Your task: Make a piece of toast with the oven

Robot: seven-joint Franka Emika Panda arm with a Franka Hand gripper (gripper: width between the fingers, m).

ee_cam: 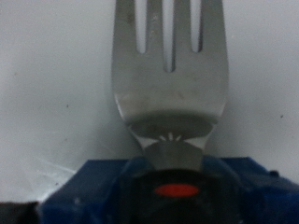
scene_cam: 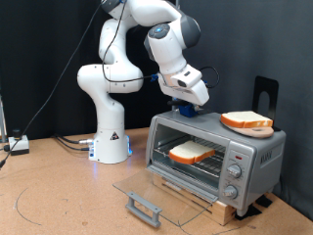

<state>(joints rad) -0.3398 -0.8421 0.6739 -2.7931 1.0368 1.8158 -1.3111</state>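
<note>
The silver oven [scene_cam: 256, 155] stands at the exterior view's right with its glass door [scene_cam: 156, 186] folded down flat. The piece of toast [scene_cam: 188, 152] lies on the wire rack inside. A second slice [scene_cam: 246, 120] rests on the oven's roof. My gripper [scene_cam: 186, 108] hovers just above the roof's left end, apart from both slices. In the wrist view my gripper [ee_cam: 176, 182] is opening around a metal fork [ee_cam: 170, 84], with blue pads at either side of its neck. The tines point away over a plain grey surface.
The door's grey bar handle [scene_cam: 144, 208] juts toward the exterior view's bottom. Two knobs [scene_cam: 235, 164] line the oven's right front. A black stand [scene_cam: 266, 93] rises behind the oven. The arm's white base [scene_cam: 111, 137] and cables [scene_cam: 68, 142] sit at the left.
</note>
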